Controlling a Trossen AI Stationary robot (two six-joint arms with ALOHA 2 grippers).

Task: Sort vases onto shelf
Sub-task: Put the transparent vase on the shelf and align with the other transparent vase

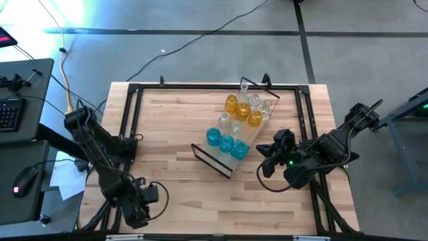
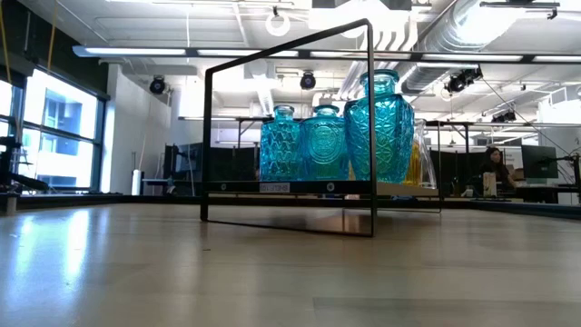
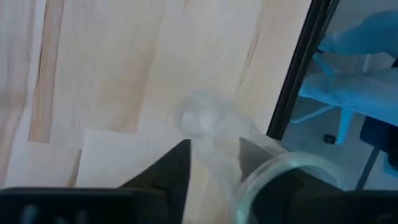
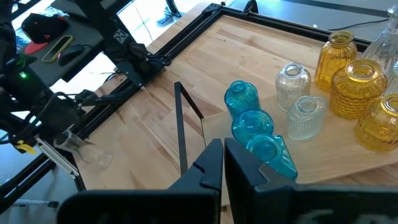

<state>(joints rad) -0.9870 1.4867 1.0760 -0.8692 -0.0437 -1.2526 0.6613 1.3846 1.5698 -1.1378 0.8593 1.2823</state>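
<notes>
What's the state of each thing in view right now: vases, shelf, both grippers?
Teal vases: three, upright on the shelf's near end.
Amber vases: three, upright on the shelf.
Clear vases on shelf: upright, between teal and amber, more at the far end.
Clear vase: over the table, between the left gripper's fingers.
Shelf: flat on table, angled.
Left gripper: around the clear vase, grip unclear.
Right gripper: shut, empty, beside the shelf.

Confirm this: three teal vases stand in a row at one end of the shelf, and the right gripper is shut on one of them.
Wrong in one respect. The three teal vases do stand in a row at one end of the shelf, but the right gripper is shut on nothing: the right wrist view shows its fingers closed together, empty, short of the vases.
</notes>
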